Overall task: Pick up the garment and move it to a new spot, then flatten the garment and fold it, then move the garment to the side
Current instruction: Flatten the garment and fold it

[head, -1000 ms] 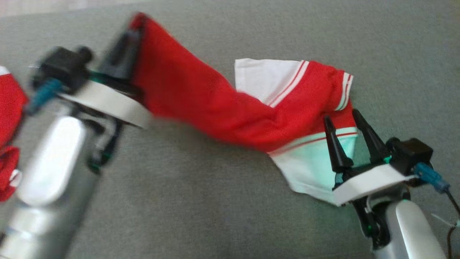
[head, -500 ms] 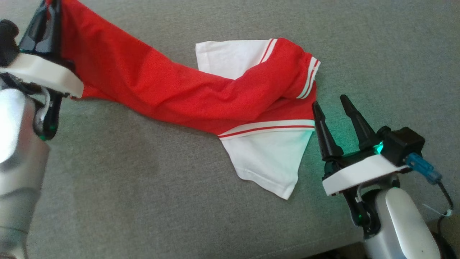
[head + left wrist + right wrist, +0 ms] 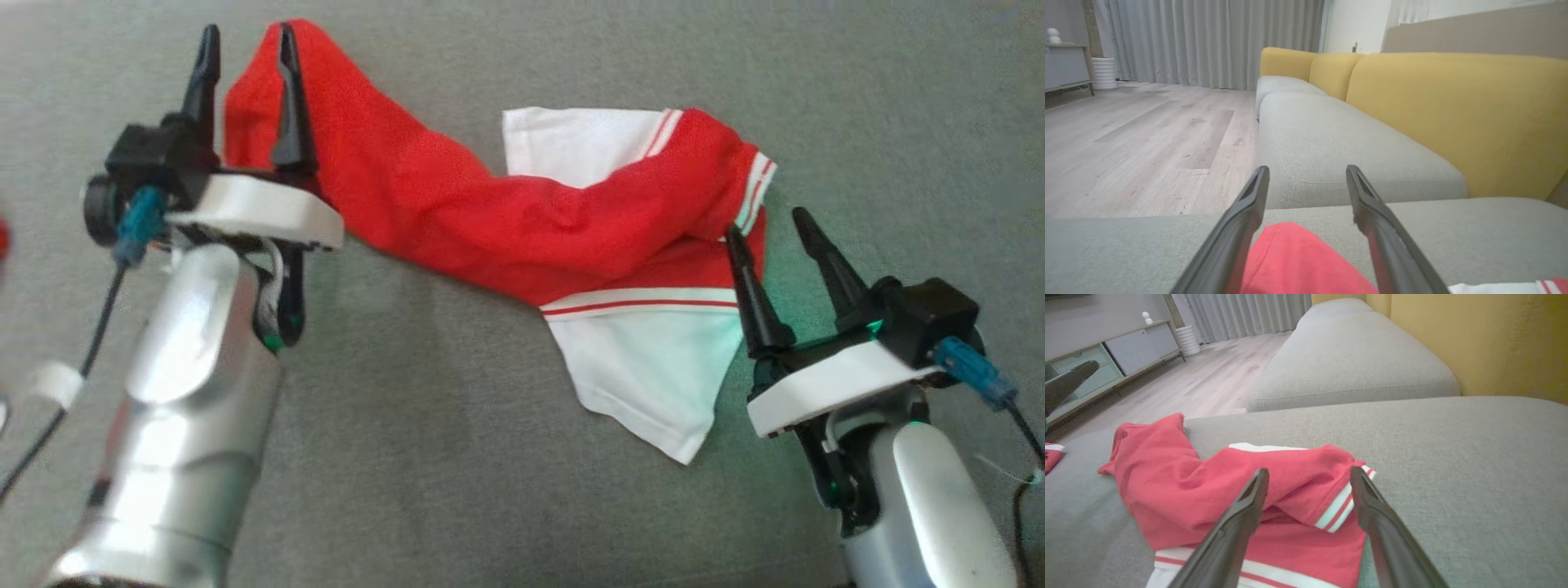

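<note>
A red garment [image 3: 506, 220] with white, red-striped sleeves lies rumpled across the grey sofa seat [image 3: 457, 457]. In the head view my left gripper [image 3: 245, 49] stands open at the garment's far left end, its fingers apart and nothing between them; the left wrist view shows the red cloth [image 3: 1298, 261] lying below the gap. My right gripper [image 3: 771, 224] is open too, beside the striped cuff [image 3: 1339, 506] at the garment's right end, with one finger [image 3: 755, 294] over the white sleeve [image 3: 653, 367].
Another red cloth [image 3: 1051, 455] lies at the seat's left edge. Yellow back cushions [image 3: 1453, 110] rise behind the seat, and a second grey seat [image 3: 1351, 359] adjoins it. Wooden floor [image 3: 1139, 139] and a low cabinet [image 3: 1106, 359] lie beyond.
My left gripper has opened and let go of the garment's left end, which now lies on the seat. The head camera has shifted. The right gripper stays open by the sleeve.
</note>
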